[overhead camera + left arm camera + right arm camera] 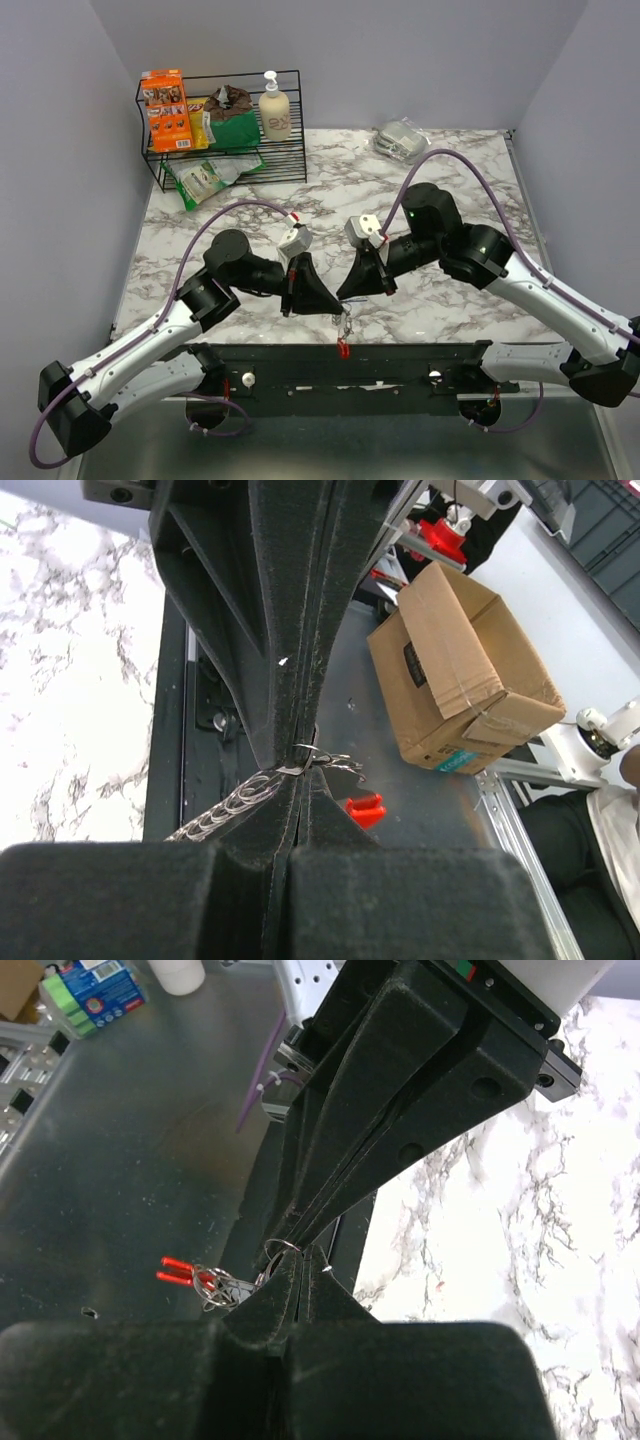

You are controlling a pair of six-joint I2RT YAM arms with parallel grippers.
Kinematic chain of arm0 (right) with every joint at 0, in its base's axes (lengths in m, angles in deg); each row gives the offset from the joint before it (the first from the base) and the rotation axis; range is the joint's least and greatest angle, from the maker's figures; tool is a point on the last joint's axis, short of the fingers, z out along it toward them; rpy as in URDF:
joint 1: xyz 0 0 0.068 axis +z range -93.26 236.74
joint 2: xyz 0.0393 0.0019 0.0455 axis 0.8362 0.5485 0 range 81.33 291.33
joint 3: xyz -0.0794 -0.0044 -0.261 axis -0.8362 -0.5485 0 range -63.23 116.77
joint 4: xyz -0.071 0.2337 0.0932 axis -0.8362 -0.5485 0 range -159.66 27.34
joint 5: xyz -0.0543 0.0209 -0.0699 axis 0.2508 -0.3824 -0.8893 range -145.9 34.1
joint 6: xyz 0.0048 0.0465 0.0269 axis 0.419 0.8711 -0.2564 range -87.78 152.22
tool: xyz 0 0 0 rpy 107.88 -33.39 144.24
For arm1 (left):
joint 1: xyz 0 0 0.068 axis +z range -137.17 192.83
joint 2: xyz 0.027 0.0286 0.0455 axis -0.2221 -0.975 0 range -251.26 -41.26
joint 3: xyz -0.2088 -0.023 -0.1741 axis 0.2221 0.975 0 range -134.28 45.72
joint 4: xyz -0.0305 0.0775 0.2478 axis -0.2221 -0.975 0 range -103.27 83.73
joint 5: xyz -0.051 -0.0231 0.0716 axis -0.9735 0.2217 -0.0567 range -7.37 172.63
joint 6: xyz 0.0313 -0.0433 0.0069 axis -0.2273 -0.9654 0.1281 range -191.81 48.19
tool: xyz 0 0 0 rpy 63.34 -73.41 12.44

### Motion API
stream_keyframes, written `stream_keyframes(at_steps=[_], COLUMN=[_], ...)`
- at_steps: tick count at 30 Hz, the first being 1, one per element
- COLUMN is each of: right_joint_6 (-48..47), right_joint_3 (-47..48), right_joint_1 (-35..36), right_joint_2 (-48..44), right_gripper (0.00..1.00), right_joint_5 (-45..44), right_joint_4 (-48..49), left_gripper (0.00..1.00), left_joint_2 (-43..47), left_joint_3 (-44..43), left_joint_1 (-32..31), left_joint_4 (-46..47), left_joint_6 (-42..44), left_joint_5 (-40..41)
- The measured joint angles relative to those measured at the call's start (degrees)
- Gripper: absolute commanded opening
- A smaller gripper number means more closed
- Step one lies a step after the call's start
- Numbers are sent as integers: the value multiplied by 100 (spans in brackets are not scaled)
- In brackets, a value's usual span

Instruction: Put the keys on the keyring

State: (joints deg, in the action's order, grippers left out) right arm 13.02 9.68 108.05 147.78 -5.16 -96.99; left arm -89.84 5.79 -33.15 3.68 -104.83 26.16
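The keyring hangs between the two meeting grippers above the table's near edge, its silver chain [346, 325] ending in the red clip [343, 347]. My left gripper [322, 304] is shut on the keyring. In the left wrist view the chain [225, 810] trails left of the shut tips [300, 772], and the red clip [365, 810] hangs behind. My right gripper [346, 296] is shut on a small silver ring [280, 1250] at its tips [302, 1260], with the red clip [180, 1272] and bunched rings [215, 1288] to the left. I cannot make out any single key; a thin blue edge shows between the gripper tips.
A black wire rack [225, 135] with boxes, packets and a soap bottle [274, 108] stands at the back left. A clear packet [402, 138] lies at the back right. A black rail [340, 365] runs along the near edge. A cardboard box [460, 670] sits below the table.
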Motion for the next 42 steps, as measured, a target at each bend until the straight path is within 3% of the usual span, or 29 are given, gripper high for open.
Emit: stream_keyframes(at_steps=[12, 29, 36, 42], right_joint_6=[-63, -153, -208, -249], right_joint_3=[422, 470, 474, 522], right_joint_1=[17, 50, 57, 61], right_joint_2=[291, 282, 273, 278], right_gripper=[1, 12, 31, 40], right_joint_5=[450, 525, 490, 426], right_joint_4=[-11, 79, 146, 203], left_gripper=[0, 0, 0, 0], left_joint_2=[227, 319, 380, 424], left_joint_3=[267, 352, 352, 365], left_joint_1=[4, 4, 2, -4], left_joint_4=[1012, 1327, 1327, 1399], left_joint_6=[-472, -649, -647, -649], left_joint_5=[-2, -22, -22, -22])
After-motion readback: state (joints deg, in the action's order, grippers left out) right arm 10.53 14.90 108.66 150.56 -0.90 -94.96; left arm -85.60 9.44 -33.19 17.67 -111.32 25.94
